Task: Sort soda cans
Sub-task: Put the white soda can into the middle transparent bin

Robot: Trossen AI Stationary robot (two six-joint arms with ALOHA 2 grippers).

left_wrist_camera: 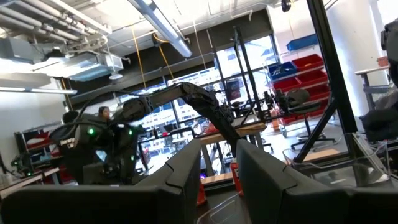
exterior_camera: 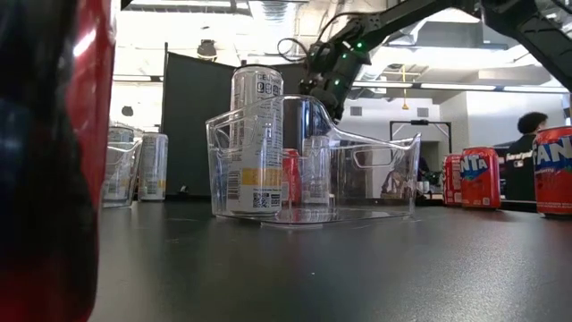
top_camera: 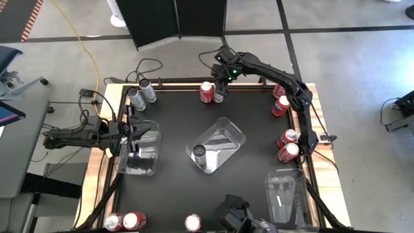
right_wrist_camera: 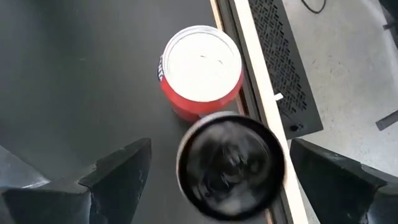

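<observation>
The table (top_camera: 174,123) had a matt black top edged with a pale wooden frame, and it stood on a grey floor crossed by dark lines, with a yellow cable trailing toward eleven o'clock and a dark folding screen (top_camera: 171,19) at twelve. Three clear trays lay on the black surface: one at the centre (top_camera: 226,134) holding a single dark-topped silver can (top_camera: 200,151), one at nine o'clock (top_camera: 143,150), one at five o'clock (top_camera: 288,194). The soda cans were scattered round the rim: two silver ones at eleven o'clock (top_camera: 142,94), a red one (top_camera: 206,92) touching a dark-topped one (top_camera: 218,92) at twelve, red ones at two (top_camera: 280,103) and three o'clock (top_camera: 288,145), and more red ones along the near edge at seven (top_camera: 126,221) and six (top_camera: 193,222). The right gripper (top_camera: 221,83) hung above the twelve-o'clock pair, its fingers spread wide on either side of the dark-topped can (right_wrist_camera: 230,165) without touching it. The left gripper (top_camera: 129,139) waited over the nine-o'clock tray, its fingers (left_wrist_camera: 180,180) nearly together and grasping nothing. Across the table the room showed ceiling ducts, strip lights, shelving with red and blue bins, and a person (exterior_camera: 529,134) at the far right.
</observation>
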